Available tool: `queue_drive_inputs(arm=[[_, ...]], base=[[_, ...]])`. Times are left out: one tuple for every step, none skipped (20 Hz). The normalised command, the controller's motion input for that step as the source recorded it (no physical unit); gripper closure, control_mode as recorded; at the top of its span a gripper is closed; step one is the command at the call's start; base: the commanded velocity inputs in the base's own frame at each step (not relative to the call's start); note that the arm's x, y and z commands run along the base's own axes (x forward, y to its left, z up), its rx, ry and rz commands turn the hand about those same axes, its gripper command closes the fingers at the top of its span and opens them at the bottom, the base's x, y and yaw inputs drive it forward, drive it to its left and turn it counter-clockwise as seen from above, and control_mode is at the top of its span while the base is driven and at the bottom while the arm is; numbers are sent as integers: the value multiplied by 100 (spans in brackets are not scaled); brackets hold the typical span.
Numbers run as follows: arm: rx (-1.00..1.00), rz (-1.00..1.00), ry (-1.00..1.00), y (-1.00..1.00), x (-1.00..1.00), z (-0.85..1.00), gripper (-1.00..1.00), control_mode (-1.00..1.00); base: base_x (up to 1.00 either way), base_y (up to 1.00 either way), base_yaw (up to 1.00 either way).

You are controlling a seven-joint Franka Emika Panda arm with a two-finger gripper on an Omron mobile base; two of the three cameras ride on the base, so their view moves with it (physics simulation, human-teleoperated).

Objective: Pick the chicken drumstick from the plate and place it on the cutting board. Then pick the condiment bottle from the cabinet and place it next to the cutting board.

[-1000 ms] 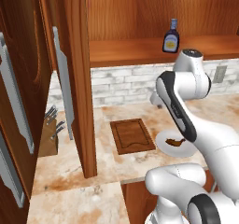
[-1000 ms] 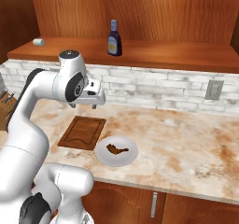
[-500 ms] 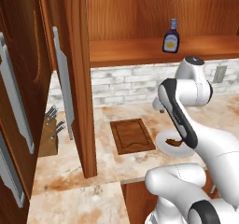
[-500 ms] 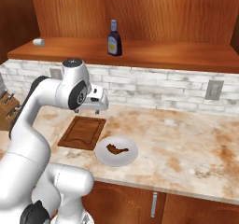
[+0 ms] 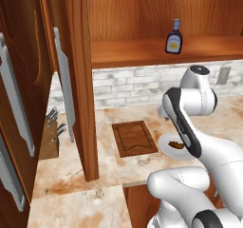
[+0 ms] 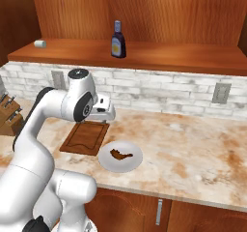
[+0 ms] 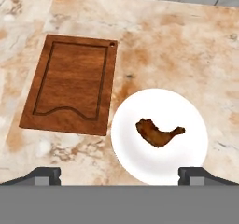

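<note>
Two dark fingertips point(image 7: 44, 175) sit far apart at the bottom corners of the hand view, so the tool point(image 7: 121, 175) stands wide open with nothing between its tips. Just above them in that frame lies the plate point(image 7: 186, 108), lower right of centre, with the chicken drumstick point(image 7: 158, 132) resting on its middle, the thin end pointing to the right. The cutting board point(image 7: 72, 83) lies just beside the plate, at the upper left of the frame, bare, its groove running round the edge; board and plate look nearly touching at the board's lower right corner.

From the right base view, the plate point(image 6: 103, 159) sits below centre on the worktop point(image 6: 193, 153), the drumstick point(image 6: 121, 154) on it, and the board point(image 6: 87, 138) to its left, partly behind the white arm. The tool point(image 6: 103, 113) hangs above the board's far edge. High in the frame, the condiment bottle point(image 6: 117, 39) stands upright on the cabinet point(image 6: 169, 57) shelf. At the far left edge a knife block point(image 6: 8, 115) stands on the worktop.
</note>
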Motion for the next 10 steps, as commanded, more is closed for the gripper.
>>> queue_drive_inputs(arm=[[-2, 0, -1, -14, -2, -22, -100, -100], [-1, 0, -1, -15, -2, -22, -100, -100], [-1, 0, -2, -15, -2, -23, -100, -100], [-1, 0, -1, -16, -2, -23, -100, -100], [-1, 0, -1, -15, -2, -22, -100, -100], [-1, 0, -1, -15, -2, -22, -100, -100], [-1, 0, -1, -16, -3, -22, -100, -100], [-1, 0, -1, -15, -3, -22, -100, -100], [-1, 0, -1, -15, -4, -21, -100, -100], [-1, 0, -1, -15, -4, -21, -100, -100]], base=[[0, 0, 0], [0, 0, 0], [0, 0, 0], [0, 0, 0], [0, 0, 0], [0, 0, 0], [0, 0, 0], [0, 0, 0], [0, 0, 0], [0, 0, 0]])
